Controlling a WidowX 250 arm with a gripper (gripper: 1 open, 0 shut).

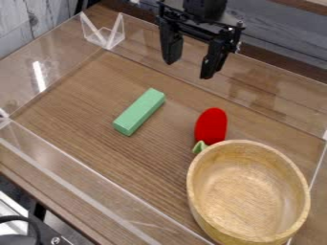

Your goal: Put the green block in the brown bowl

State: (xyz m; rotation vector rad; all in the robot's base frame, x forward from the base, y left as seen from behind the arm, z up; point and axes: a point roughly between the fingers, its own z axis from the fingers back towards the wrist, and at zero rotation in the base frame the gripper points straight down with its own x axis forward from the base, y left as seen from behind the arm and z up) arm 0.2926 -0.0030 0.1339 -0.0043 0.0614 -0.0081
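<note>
Brown bowl (250, 202) is sitting nearest the camera, at the near right corner of the surface (90, 96), upright, inside empty, thick rim and wood grain showing. Just beyond its rim a red rounded item (209, 124) with a small green stem is lying on the wood, stem end pointing toward the bowl and close to the rim; contact can't be judged. Green block (140, 111) is lying flat around the middle of the surface, a bit toward the left edge, long axis running diagonally from near-left to far-right, well apart from the bowl and separated from the red item by bare wood. Gripper (190, 55) is hanging over the far edge area, pointing down, dark fingers (169, 46) standing spread wide apart with nothing between them, touching nothing, clearly above the wood. Block is sitting toward the camera and left of the gripper, not under it. Clear acrylic walls (38, 153) are running round the edges of the surface; two clear triangular brackets (105, 33) are standing at the far left corner. Glare is washing over the left acrylic wall.
</note>
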